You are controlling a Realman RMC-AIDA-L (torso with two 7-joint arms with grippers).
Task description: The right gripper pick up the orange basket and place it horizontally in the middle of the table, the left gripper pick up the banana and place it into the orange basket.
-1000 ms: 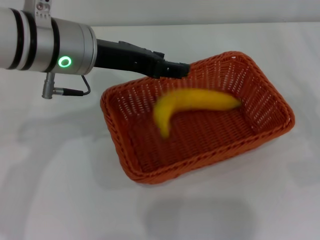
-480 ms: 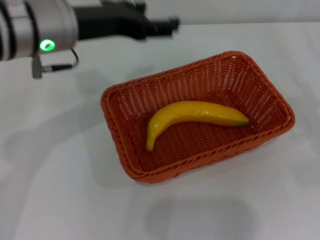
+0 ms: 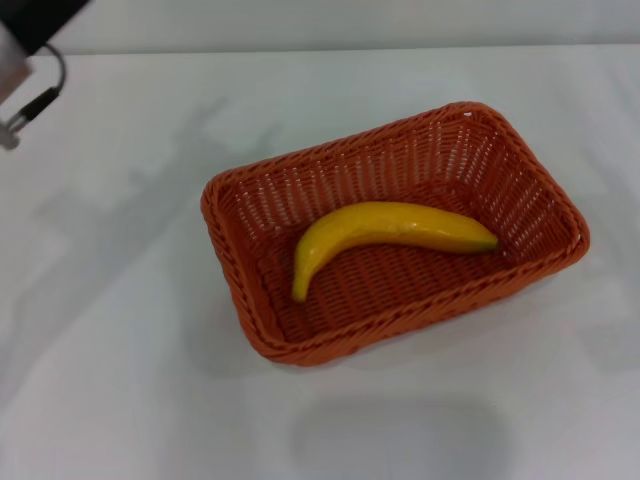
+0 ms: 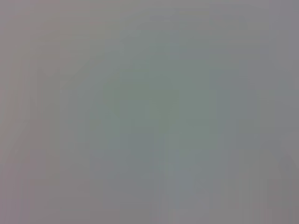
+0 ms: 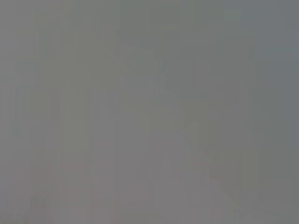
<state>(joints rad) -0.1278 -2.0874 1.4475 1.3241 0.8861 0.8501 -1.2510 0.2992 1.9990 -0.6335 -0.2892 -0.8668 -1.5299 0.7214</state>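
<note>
The orange basket (image 3: 395, 230) lies lengthwise across the middle of the white table (image 3: 120, 380) in the head view. Inside it rests the yellow banana (image 3: 385, 232), curved, its dark stem tip toward the right end of the basket. Only a scrap of the left arm (image 3: 25, 40) with its cable shows at the top left corner, far from the basket; its fingers are out of the picture. The right gripper is out of view. Both wrist views show only a plain grey blur.
Bare white tabletop surrounds the basket on all sides. The table's far edge runs along the top of the head view.
The left arm let the banana drop into the basket and pulled back up and to the left until almost out of frame. The banana has settled; the basket stayed put.
</note>
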